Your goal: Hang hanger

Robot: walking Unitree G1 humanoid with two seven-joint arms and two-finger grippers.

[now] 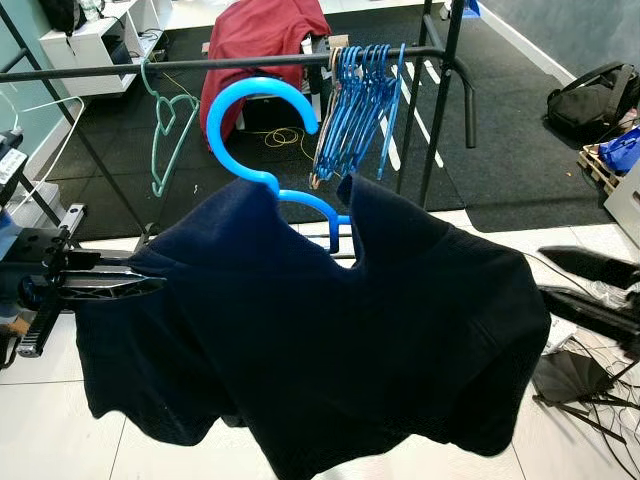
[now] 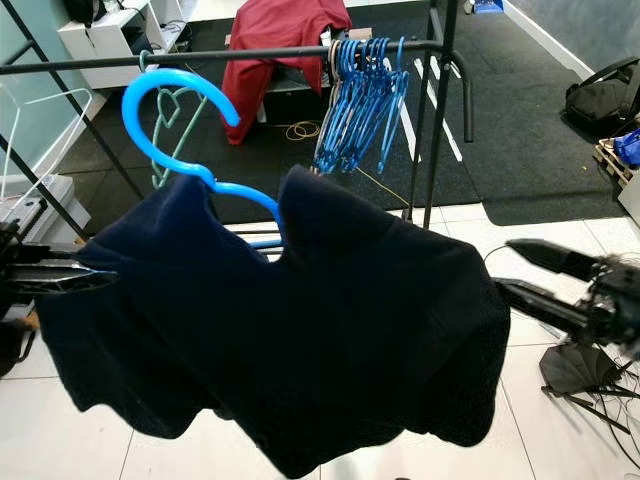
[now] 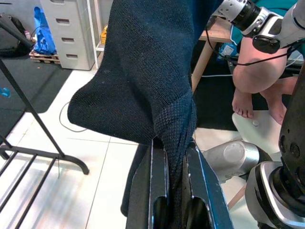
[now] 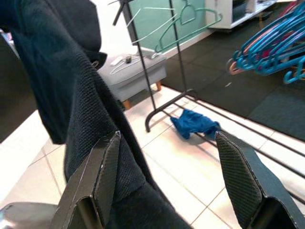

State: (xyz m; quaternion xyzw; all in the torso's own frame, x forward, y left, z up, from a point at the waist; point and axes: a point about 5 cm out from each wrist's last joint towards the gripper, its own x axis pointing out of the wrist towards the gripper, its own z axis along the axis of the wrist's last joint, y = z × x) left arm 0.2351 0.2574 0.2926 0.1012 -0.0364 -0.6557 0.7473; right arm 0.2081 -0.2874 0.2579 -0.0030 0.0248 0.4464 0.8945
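Left gripper is clamped tight on the edge of a dark navy garment; from its wrist camera you can see the knit fabric bunched and pinched between the two black fingers. So that whole side of the cloth hangs off the left arm, out at the robot's left. Right gripper sits at the other side of the garment with its fingers spread apart, not gripping anything; one finger lies right against the fabric and the other is out in open air.

Between the two grippers the garment is draped over a bright blue hanger. Its big round hook sticks up above the collar, just in front of the black rail of the clothes rack, but it isn't hooked over it from what I can see. Farther along that rail is a packed bunch of blue hangers, and a lone pale green hanger hangs nearer the left end. Behind the rack, something red is draped over a piece of furniture. White tile floor is underneath, with a black mat farther back.
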